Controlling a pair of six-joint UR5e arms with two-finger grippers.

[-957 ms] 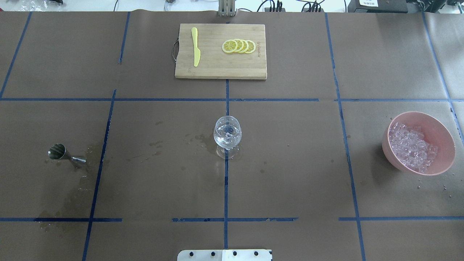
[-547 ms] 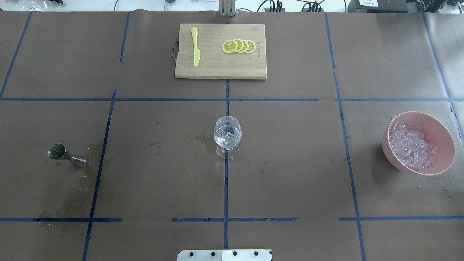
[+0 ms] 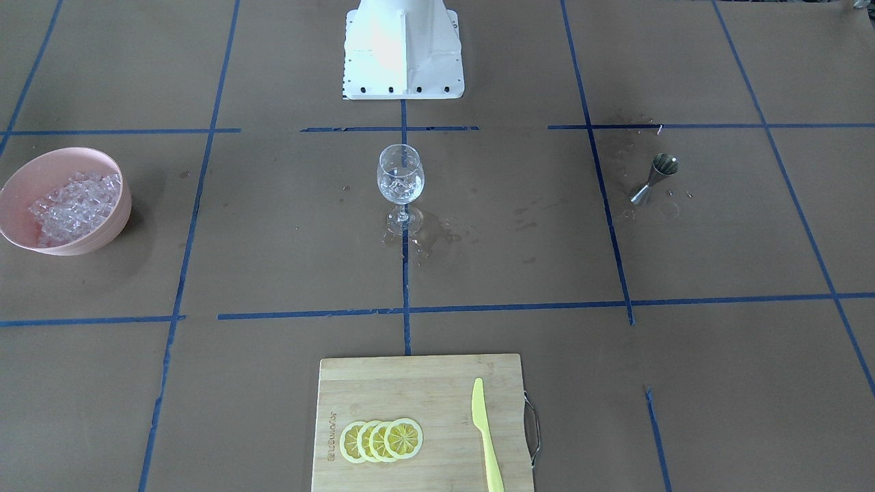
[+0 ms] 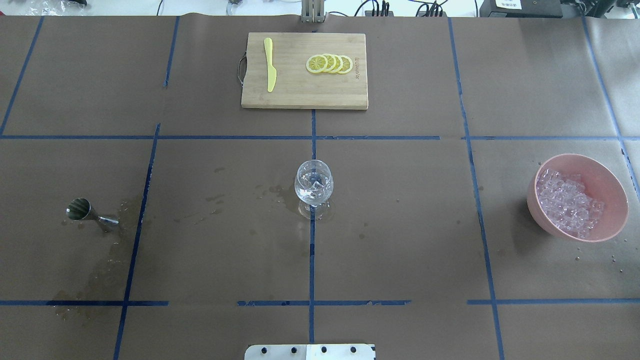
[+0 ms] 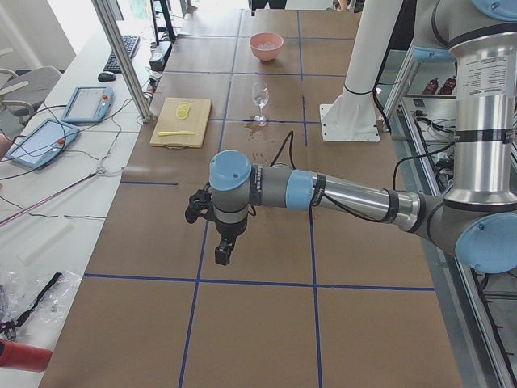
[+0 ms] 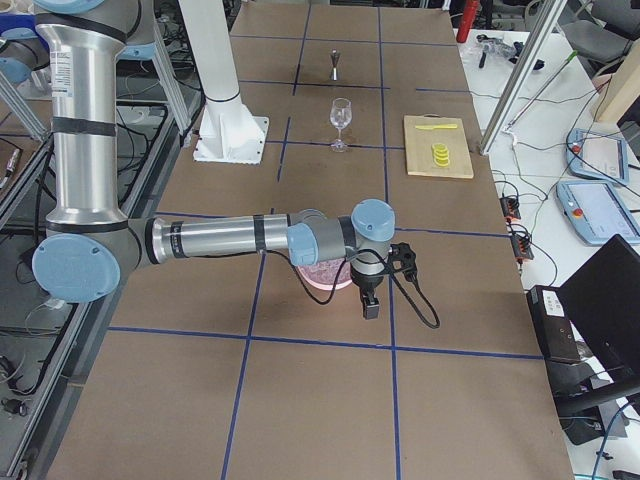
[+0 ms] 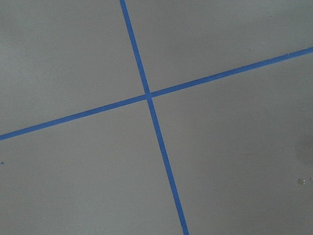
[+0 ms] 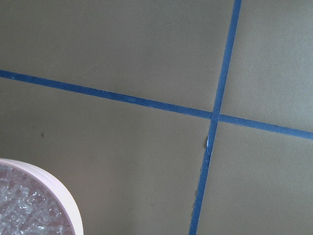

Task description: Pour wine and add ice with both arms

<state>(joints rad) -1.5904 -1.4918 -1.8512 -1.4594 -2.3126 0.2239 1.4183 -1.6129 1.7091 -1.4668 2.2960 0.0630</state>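
Glass (image 4: 313,186) alone mid-table, wide gaps to jigger (image 4: 91,215) & bowl (image 4: 606,175); board (image 4: 300,91) far edge

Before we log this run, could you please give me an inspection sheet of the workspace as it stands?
Surface: brown table, blue tape grid; wet stains beside the jigger and round the glass's foot.
Job's things: bowl heaped with ice; glass upright at centre, a few cubes inside; jigger standing.
Clutter: board with lemon slices and knife.
Grippers: left gripper hangs over bare table, right gripper beside the bowl; jaws cannot be judged.
Cables: black cable loops at right wrist.
Surroundings: tablets on side bench.
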